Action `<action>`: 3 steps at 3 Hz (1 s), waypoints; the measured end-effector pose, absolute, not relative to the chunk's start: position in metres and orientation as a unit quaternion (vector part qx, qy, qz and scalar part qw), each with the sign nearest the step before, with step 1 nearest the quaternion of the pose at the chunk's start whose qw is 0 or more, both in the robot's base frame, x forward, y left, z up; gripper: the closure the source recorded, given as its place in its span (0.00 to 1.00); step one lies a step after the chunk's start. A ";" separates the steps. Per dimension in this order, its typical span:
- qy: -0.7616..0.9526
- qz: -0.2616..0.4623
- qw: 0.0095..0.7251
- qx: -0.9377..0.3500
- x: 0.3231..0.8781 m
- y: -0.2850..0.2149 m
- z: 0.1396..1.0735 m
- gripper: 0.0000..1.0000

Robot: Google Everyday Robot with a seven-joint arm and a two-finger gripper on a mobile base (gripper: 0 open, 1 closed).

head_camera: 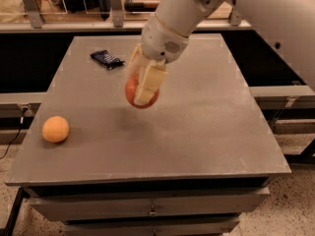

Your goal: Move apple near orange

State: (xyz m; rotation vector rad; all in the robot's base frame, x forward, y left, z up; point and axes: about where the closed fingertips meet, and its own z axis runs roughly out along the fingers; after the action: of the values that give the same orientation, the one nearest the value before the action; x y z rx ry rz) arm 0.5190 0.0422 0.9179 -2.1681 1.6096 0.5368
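My gripper (pixel 140 90) is shut on the red-orange apple (pixel 132 95) and holds it in the air above the middle of the grey table (pixel 206 132). Its cream-coloured fingers (pixel 149 82) cover much of the apple's front. The small light orange (pixel 55 129) lies on the table near the left front corner, well to the left of and below the apple.
A dark blue snack packet (pixel 107 59) lies at the table's back left. A shelf rail with posts (pixel 74 23) runs behind the table. The arm (pixel 236 9) reaches in from the upper right. The table's front edge has drawers (pixel 147 208) below.
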 end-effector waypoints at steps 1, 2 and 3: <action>0.558 0.199 0.209 -0.778 0.528 0.080 0.920 1.00; 0.555 0.200 0.213 -0.779 0.529 0.089 0.920 1.00; 0.539 0.215 0.218 -0.785 0.520 0.100 0.917 1.00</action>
State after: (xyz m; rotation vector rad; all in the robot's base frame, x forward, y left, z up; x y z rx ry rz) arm 0.5205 0.1000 0.9165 -2.1729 1.4926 0.5959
